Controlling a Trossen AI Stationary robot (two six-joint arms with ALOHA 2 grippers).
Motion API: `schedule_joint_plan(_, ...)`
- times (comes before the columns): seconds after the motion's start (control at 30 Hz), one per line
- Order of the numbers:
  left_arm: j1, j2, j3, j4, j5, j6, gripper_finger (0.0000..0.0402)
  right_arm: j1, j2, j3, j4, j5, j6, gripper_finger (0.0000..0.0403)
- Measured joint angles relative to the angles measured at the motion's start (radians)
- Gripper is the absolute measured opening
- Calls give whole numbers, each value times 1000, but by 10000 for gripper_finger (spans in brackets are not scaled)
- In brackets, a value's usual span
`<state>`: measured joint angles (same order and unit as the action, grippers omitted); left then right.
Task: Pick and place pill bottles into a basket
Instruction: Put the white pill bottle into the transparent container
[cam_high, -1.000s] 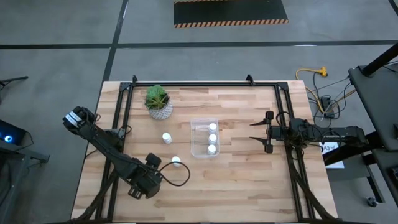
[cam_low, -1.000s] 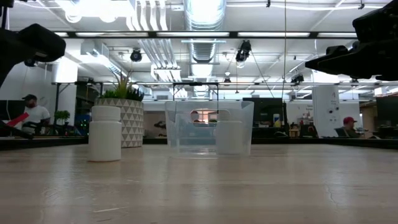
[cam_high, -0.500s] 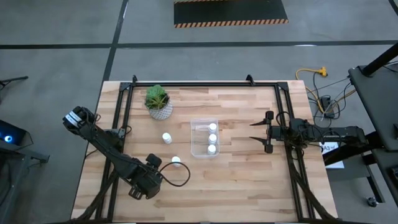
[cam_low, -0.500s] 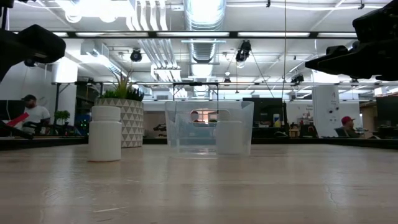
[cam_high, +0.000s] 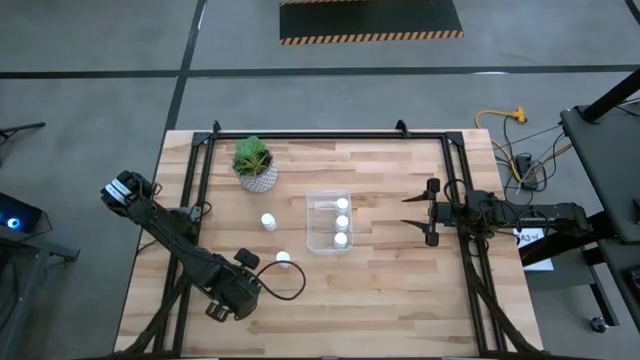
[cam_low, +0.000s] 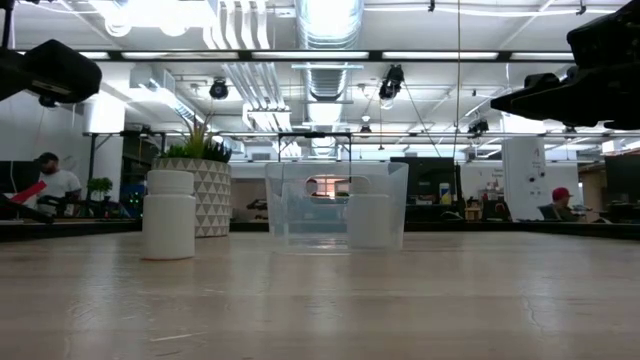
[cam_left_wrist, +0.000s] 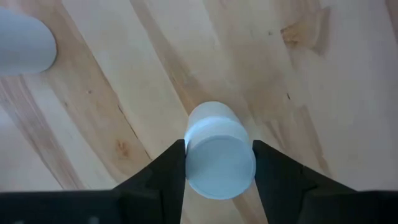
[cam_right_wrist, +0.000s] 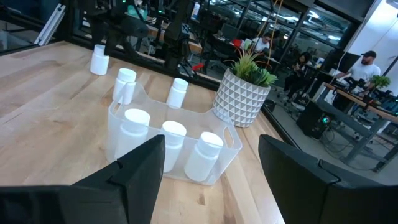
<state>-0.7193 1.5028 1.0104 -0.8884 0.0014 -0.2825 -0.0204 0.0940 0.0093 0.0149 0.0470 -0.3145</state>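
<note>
My left gripper (cam_high: 241, 292) (cam_left_wrist: 219, 152) is shut on a white pill bottle (cam_high: 284, 257) near the table's front left. A second bottle (cam_high: 268, 221) stands on its base farther back; in the low view (cam_low: 168, 215) it stands in front of the plant. The clear basket (cam_high: 312, 225) (cam_right_wrist: 118, 127) at mid-table holds three bottles (cam_high: 342, 221) upright in a row. My right gripper (cam_high: 412, 212) (cam_right_wrist: 211, 143) is open and empty, hovering right of the basket. In the low view it is at the upper right (cam_low: 560, 92). My left gripper pinches the bottle between its two fingers, at opposite sides of the round cap (cam_left_wrist: 194, 158). The fingers (cam_left_wrist: 165, 171) come from above, pointing steeply down at the cap's top. The bottle stands upright in the hold; I cannot tell whether its base is on the table.
A white patterned pot with a green plant (cam_high: 255, 165) stands at the far left. A black frame (cam_high: 300, 137) runs along the table's far and side edges. In the right wrist view three bottles show beyond the basket, one (cam_right_wrist: 98, 59) farthest off. People sit in the room behind the table.
</note>
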Motion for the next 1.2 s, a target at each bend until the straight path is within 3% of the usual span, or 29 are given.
schedule_joint_plan(0.3,33,0,67,-41,9,-27,143,0,0,0,0,0,0,249)
schedule_joint_plan(1.2,379,-1,376,-237,68,-123,143,0,0,0,0,0,0,249)
